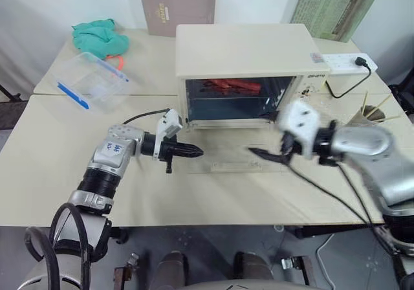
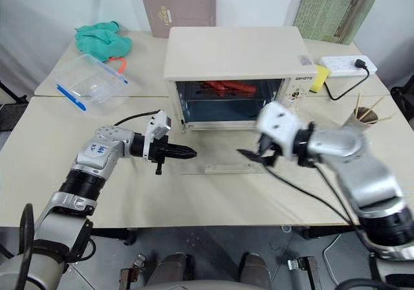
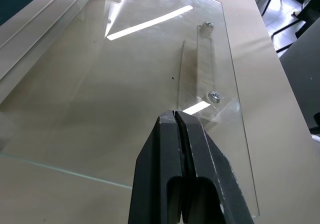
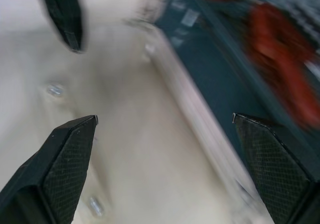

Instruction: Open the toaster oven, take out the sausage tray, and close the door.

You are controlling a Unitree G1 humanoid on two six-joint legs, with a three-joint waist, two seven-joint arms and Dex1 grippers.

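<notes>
The left gripper (image 3: 181, 121) has its black fingers pressed together, tips over the glass door (image 3: 150, 74) lying flat. At one o'clock from the tips, the door's handle (image 3: 197, 71) is held by two screws.

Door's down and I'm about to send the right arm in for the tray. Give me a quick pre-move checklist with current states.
1. Door fully down, flat on the table: ok.
2. Tray of sausages inside the oven: ok.
3. Right gripper open: ok.
4. Left gripper shut, holding nothing, over the door's left edge: ok.
5. Right gripper lined up with the opening: not ok, it sits over the door, right of centre.
6. Tray's front edge free to grip: cannot tell.
</notes>
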